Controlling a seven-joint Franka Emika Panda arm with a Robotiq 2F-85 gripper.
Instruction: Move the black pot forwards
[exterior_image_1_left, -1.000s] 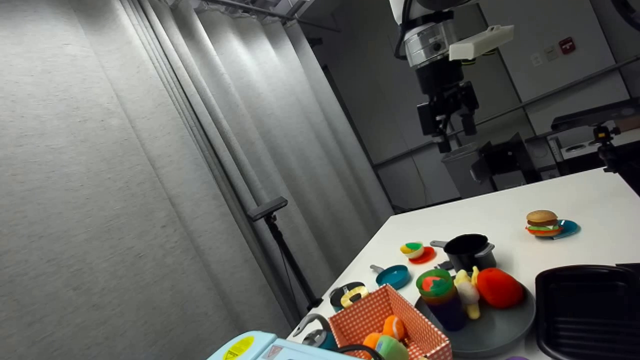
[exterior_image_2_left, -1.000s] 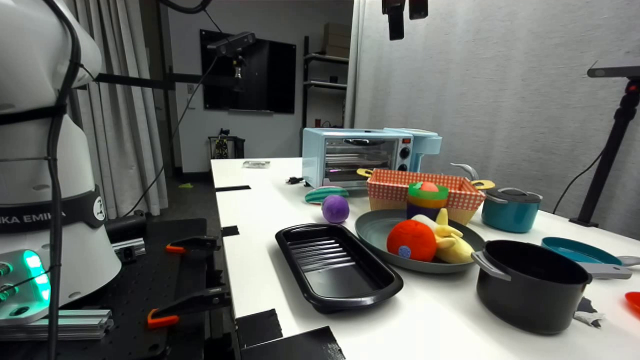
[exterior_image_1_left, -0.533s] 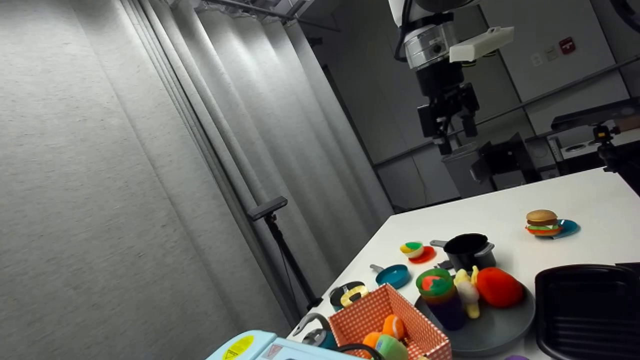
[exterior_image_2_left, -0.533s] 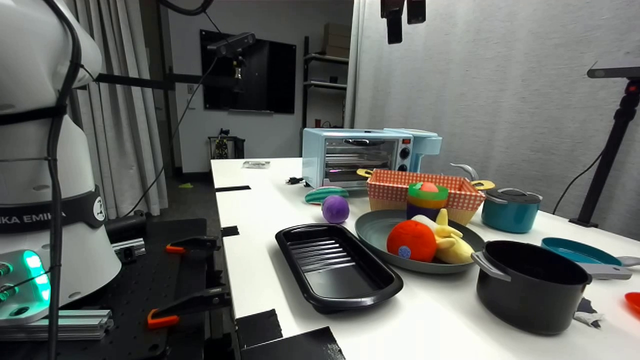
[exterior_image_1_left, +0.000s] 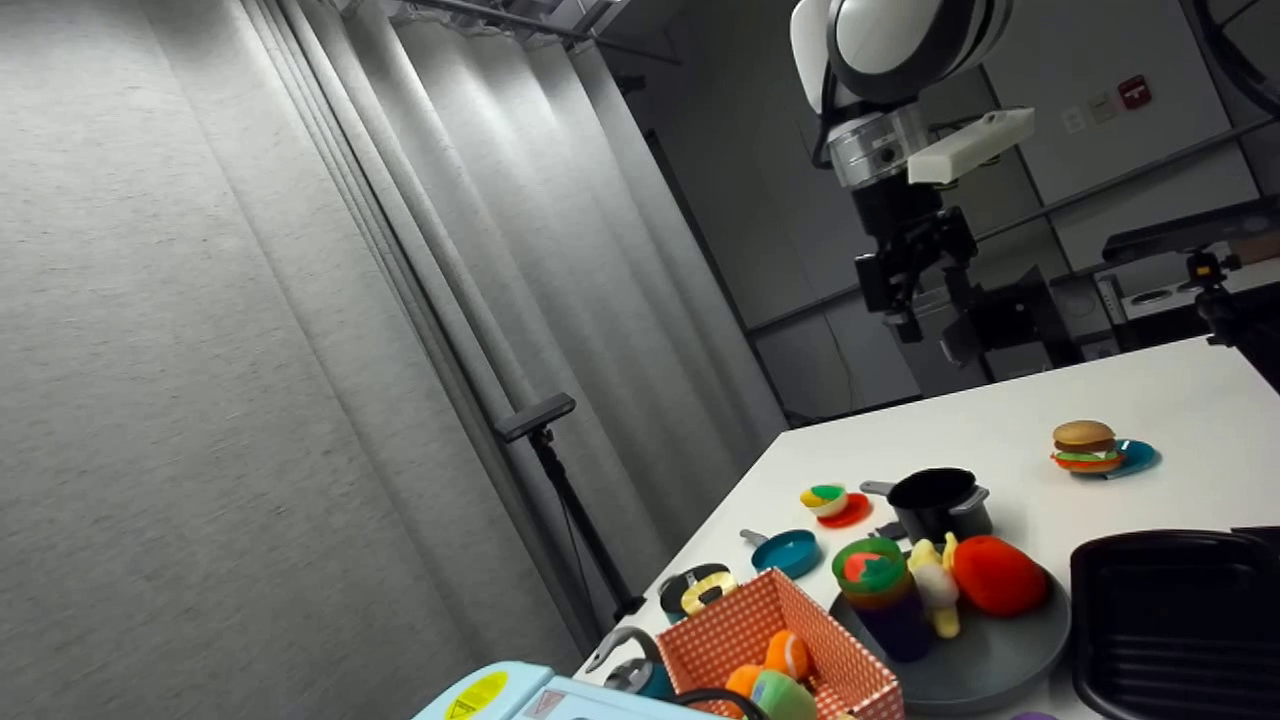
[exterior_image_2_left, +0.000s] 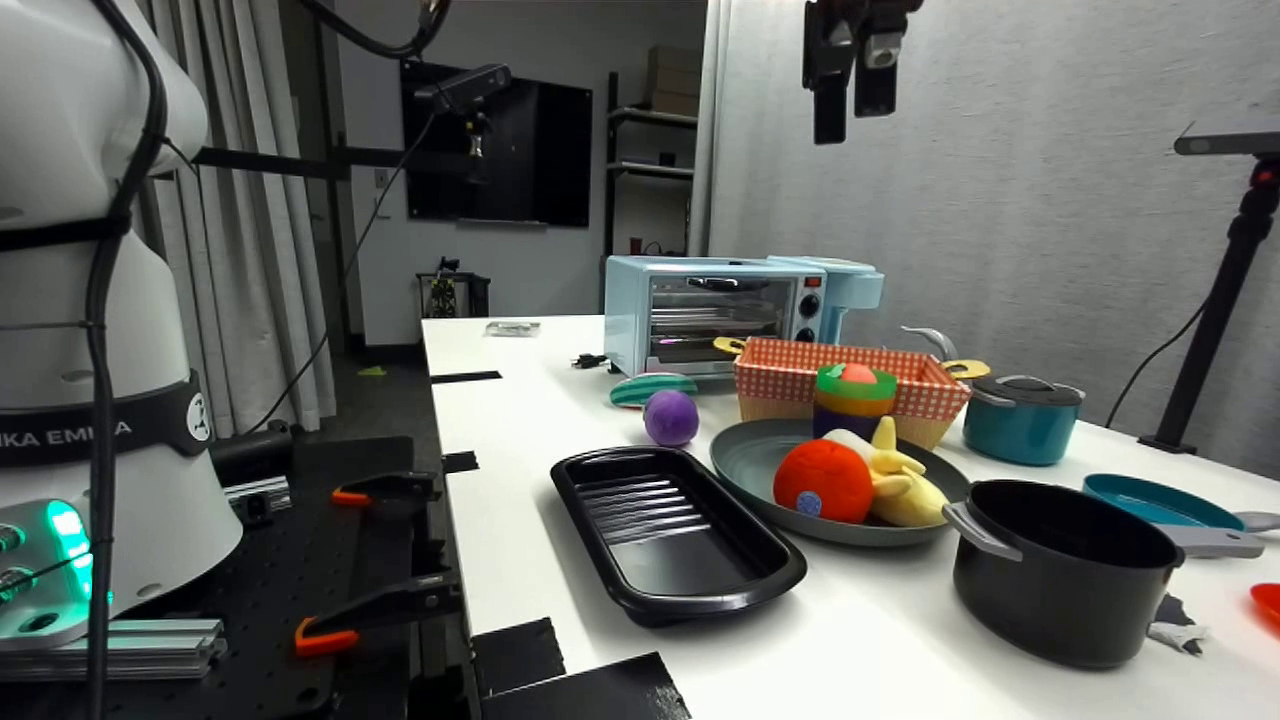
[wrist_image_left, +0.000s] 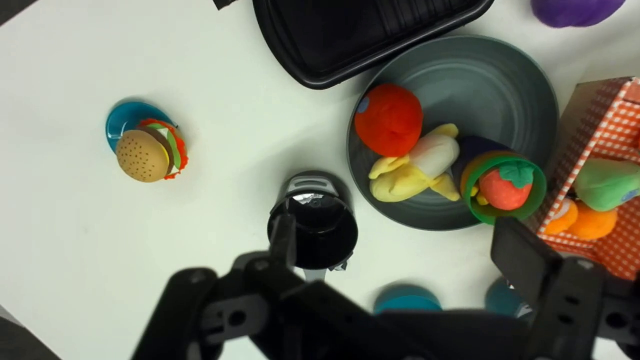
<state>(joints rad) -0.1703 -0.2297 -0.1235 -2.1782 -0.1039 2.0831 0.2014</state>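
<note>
Closest on my feed, at the lower right of an exterior view, is one black pot (exterior_image_2_left: 1065, 610). Past it I count one dark tray (exterior_image_2_left: 690, 565), one grey plate (exterior_image_2_left: 750, 455) holding one red toy (exterior_image_2_left: 822, 482) and one banana (exterior_image_2_left: 908, 502), then one checked basket (exterior_image_2_left: 780, 376), one teal lidded pot (exterior_image_2_left: 1022, 430) and one toaster oven (exterior_image_2_left: 715, 320). My wrist view adds one burger (wrist_image_left: 145, 155), left in the frame. My arm (exterior_image_1_left: 885, 40) drops in from the top edge, the tool (wrist_image_left: 398, 232) pointing down well above the tabletop (wrist_image_left: 215, 210), its two fingers (wrist_image_left: 520, 255) spread wide. The black pot stands upright near the plate, apart from it: round, open-topped, with two grey handles (exterior_image_2_left: 982, 532), one short, one long.
</note>
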